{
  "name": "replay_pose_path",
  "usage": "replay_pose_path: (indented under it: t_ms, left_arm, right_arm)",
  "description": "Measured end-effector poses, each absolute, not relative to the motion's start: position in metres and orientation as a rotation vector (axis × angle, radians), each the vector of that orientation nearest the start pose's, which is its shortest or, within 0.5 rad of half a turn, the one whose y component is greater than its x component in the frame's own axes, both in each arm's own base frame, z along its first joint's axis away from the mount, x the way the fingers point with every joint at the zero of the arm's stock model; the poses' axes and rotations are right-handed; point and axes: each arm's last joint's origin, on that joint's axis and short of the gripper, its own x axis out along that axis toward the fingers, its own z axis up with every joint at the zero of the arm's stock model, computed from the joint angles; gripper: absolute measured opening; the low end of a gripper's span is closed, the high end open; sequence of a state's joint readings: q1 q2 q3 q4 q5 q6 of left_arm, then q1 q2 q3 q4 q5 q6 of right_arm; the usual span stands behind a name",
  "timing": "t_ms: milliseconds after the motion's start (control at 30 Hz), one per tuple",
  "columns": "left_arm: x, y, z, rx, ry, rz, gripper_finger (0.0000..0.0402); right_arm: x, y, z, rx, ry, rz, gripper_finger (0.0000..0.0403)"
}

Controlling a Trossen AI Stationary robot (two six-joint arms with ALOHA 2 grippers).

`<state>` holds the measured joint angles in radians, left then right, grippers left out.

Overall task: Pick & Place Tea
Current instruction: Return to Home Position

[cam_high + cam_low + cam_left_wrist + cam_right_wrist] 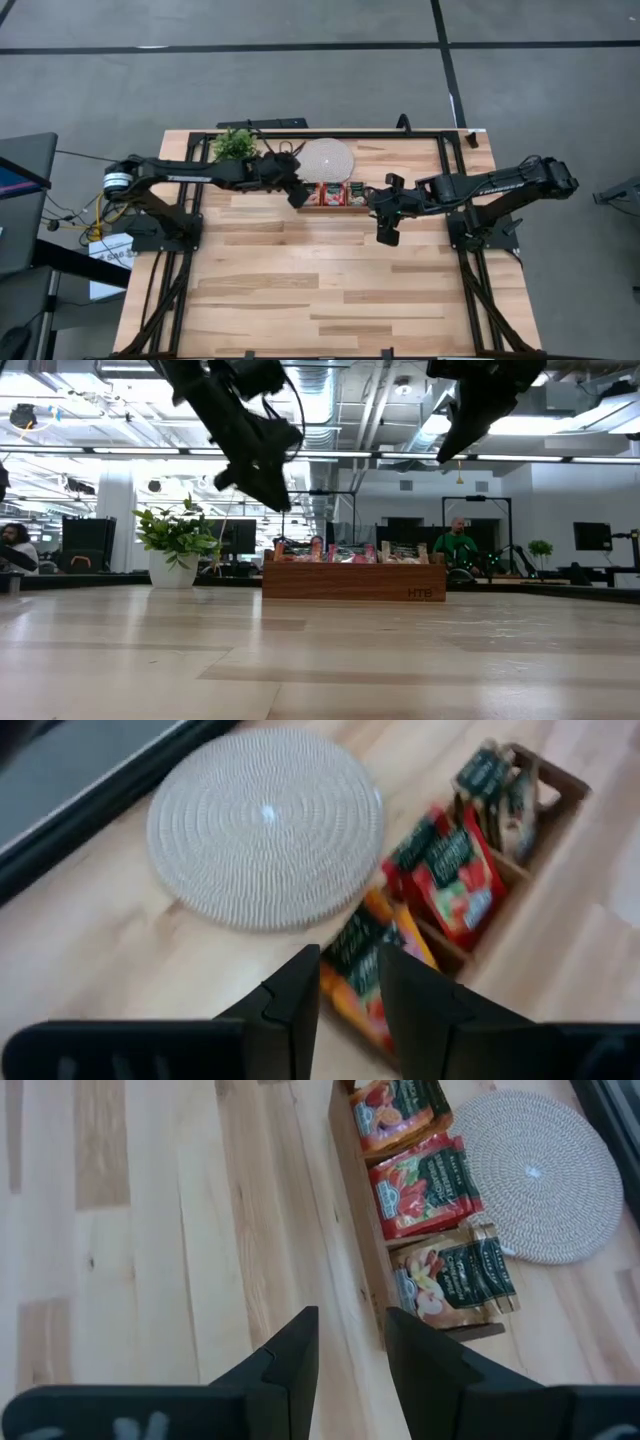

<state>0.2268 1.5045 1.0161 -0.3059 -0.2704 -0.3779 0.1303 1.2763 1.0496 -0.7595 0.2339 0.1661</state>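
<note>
Tea sachets (425, 1170): flat squares, wooden tray (355, 582)

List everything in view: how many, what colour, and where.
Pale wooden table: one, under everything.
Brown wooden three-part tray: one, far middle of table.
Small flat tea sachets: many, orange, red, beige, sorted inside tray.
Round white woven disc: one, behind tray.
Green potted plant: one, white pot, far left.
People: at least two, background room.
Left gripper: black, open, empty, over tray's left end.
Right gripper: black, open, empty, off tray's right end.
</note>
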Motion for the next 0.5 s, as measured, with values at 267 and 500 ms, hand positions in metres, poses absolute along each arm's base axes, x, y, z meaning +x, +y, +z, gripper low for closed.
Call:
replay_pose_path:
  t_ms: [267,500]
  left_arm:
    - [0.271,0.063,0.272,-0.402,0.701,0.522,0.0096]
    - [0.245,0.042,0.304,-0.381,0.615,0.453,0.0096]
  right_arm:
    - [0.22,0.018,0.294,-0.063,0.992,-0.172,0.0109]
    - [0.173,0.007,0.321,-0.039,0.859,-0.186,0.0109]
